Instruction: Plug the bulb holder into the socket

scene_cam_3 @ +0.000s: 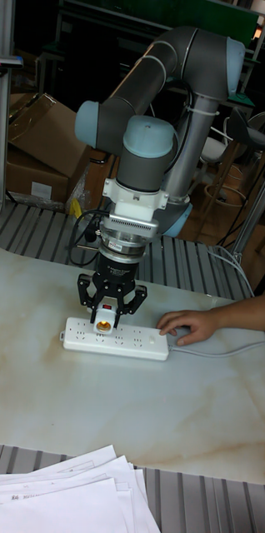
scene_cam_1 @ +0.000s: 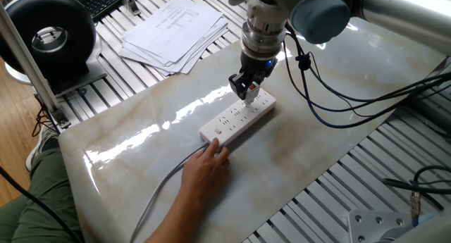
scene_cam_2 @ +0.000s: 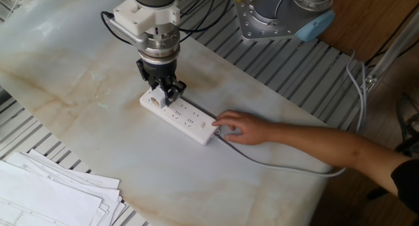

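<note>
The socket [scene_cam_1: 238, 117] is a long white power strip lying across the marble table, also seen in the other fixed view [scene_cam_2: 188, 119] and the tall view [scene_cam_3: 141, 327]. My gripper [scene_cam_1: 248, 93] points straight down over the strip's end farthest from the cable. It is shut on the bulb holder [scene_cam_2: 156, 98], a small white block with a red mark [scene_cam_3: 106, 316]. The holder's lower end meets the strip's top face. Whether its pins sit in the holes is hidden by the fingers.
A person's hand [scene_cam_1: 208, 165] presses on the cable end of the strip, the forearm [scene_cam_2: 327, 147] reaching in from the table edge. A grey cable [scene_cam_1: 158, 190] trails off. A paper stack [scene_cam_1: 175, 30] and a black round device [scene_cam_1: 49, 33] lie beyond.
</note>
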`<state>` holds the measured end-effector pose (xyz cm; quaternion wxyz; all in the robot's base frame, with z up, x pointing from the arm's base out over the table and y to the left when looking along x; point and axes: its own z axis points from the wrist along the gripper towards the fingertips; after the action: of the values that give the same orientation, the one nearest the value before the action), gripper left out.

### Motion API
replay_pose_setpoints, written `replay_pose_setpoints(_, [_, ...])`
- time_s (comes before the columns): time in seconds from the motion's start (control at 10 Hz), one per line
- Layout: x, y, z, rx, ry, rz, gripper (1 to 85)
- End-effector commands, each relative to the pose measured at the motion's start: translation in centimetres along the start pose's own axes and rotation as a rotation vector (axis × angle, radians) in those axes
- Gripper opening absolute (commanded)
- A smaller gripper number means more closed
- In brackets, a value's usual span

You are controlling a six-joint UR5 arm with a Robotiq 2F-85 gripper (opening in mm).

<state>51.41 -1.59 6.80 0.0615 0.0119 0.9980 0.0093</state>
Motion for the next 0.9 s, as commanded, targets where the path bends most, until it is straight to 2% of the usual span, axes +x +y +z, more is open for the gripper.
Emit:
replay_pose_setpoints(0.0, [-0.23,0.2,0.02,-0.01,-0.014,-0.003,1.3])
replay_pose_setpoints(0.8, [-1.02,0.2,0.68,-0.014,-0.049,-0.015,1.3])
